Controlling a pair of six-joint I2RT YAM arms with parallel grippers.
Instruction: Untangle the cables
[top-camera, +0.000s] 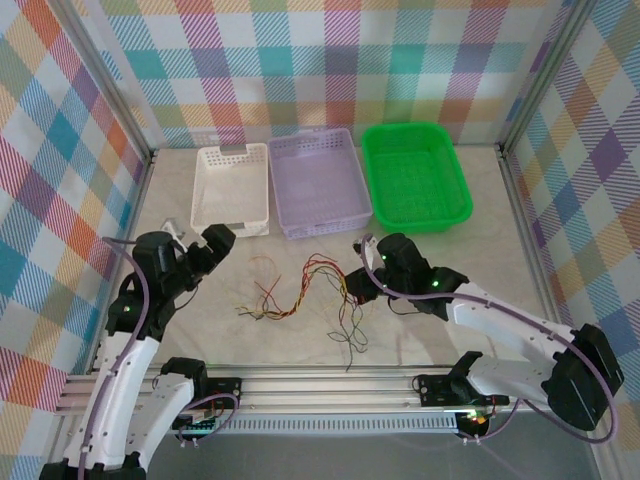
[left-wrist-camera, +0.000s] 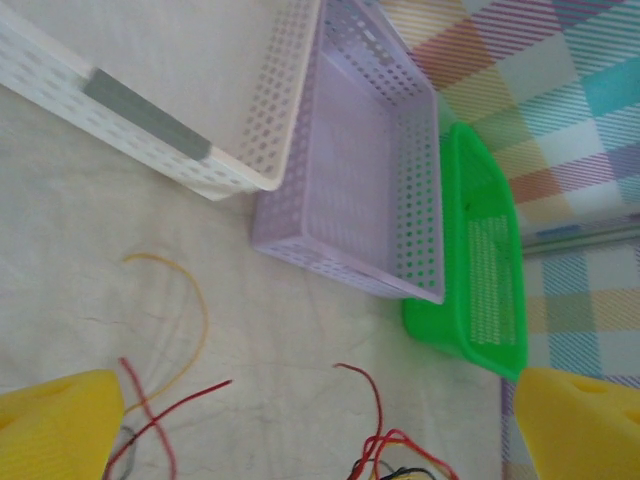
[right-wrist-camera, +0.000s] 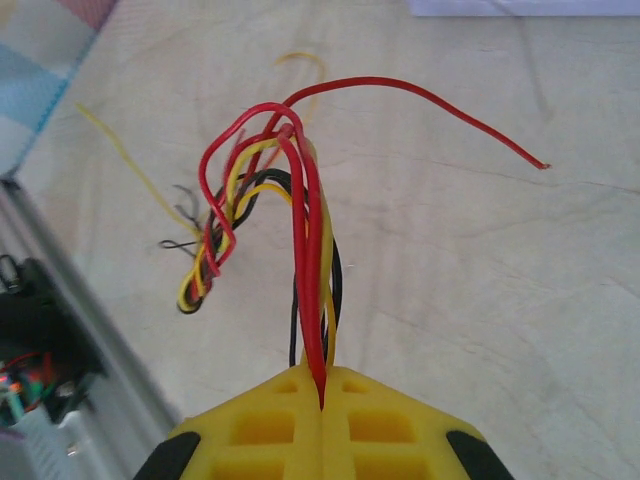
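The left arm (top-camera: 128, 345) rises from its base and leans forward, the left gripper (left-wrist-camera: 318, 425) with fingers (left-wrist-camera: 60, 425) spread wide. The right arm (top-camera: 510, 325) reaches low toward the centre, the right gripper (right-wrist-camera: 322, 395) pressed together on the cables (right-wrist-camera: 305, 210).

We see a desk (top-camera: 480, 270) with a pale cream, faintly mottled top, closed in on three sides by walls. The back wall (top-camera: 330, 60), left wall (top-camera: 50, 200) and right wall (top-camera: 600, 180) all carry the same plaid pattern in pink, teal, orange, yellow and white. Slim metal posts (top-camera: 112, 95) rise at the back corners where the walls meet, and metal strips run along the foot of the side walls. A metal rail (top-camera: 330, 385) crosses the desk's near edge. The light is soft and even.
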